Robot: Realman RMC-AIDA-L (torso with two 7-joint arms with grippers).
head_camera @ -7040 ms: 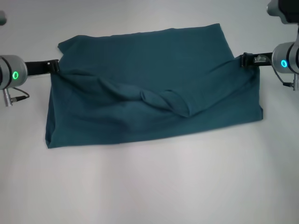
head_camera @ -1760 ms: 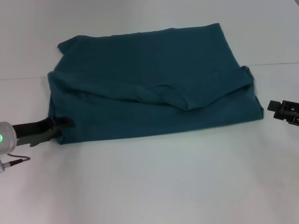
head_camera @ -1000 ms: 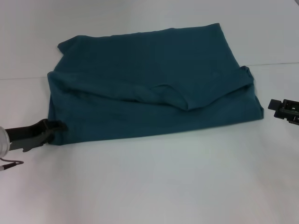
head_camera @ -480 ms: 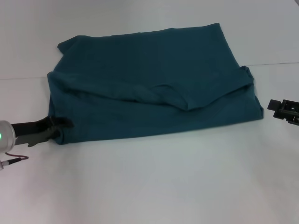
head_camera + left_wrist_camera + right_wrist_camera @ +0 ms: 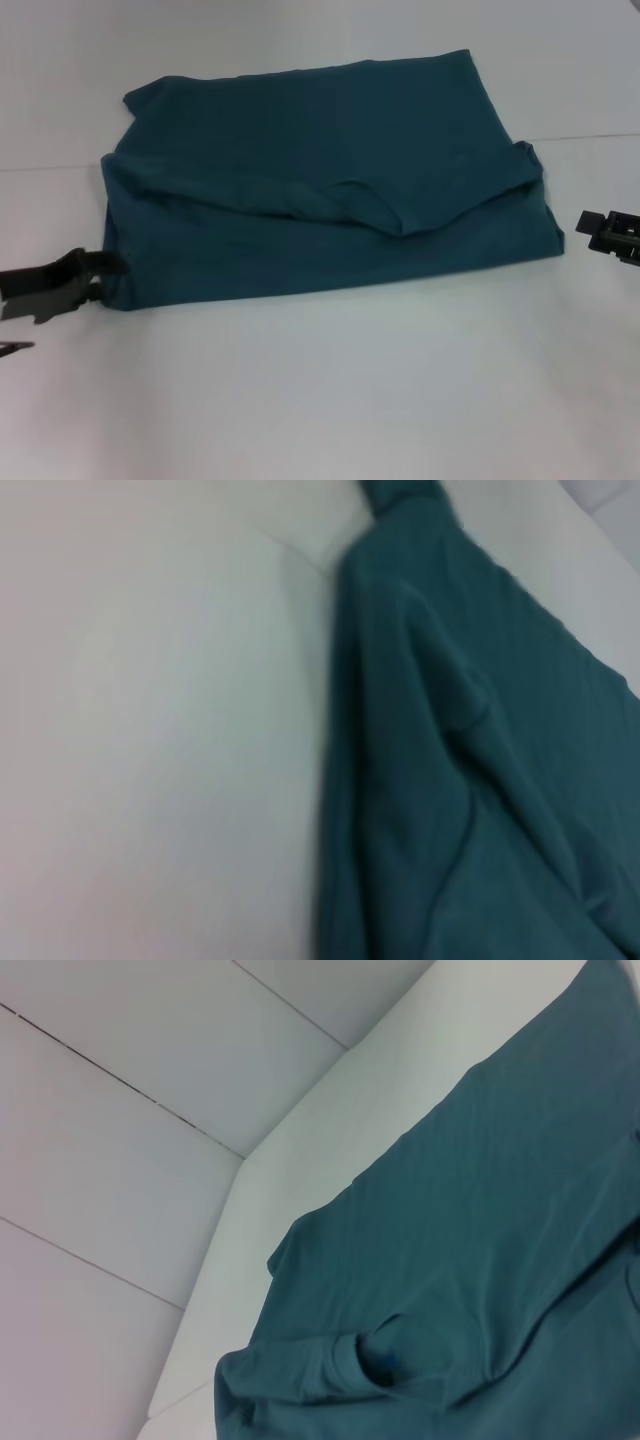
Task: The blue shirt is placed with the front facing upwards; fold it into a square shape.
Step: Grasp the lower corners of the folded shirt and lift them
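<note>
As seen from the head, the blue shirt [image 5: 330, 180] lies part-folded mid-table; left gripper [image 5: 95, 268] touches its near-left corner, right gripper [image 5: 600, 228] idles beside it; finger states cannot be told. Wrist views: shirt only. Next: a firm corner grasp.

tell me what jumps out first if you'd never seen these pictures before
A big blue shirt fills the middle of the white table, folded into a rough rectangle with a rumpled ridge across its middle. The left gripper sits at the shirt's near left corner, and the right gripper waits just off its right edge, apart from the cloth.
</note>
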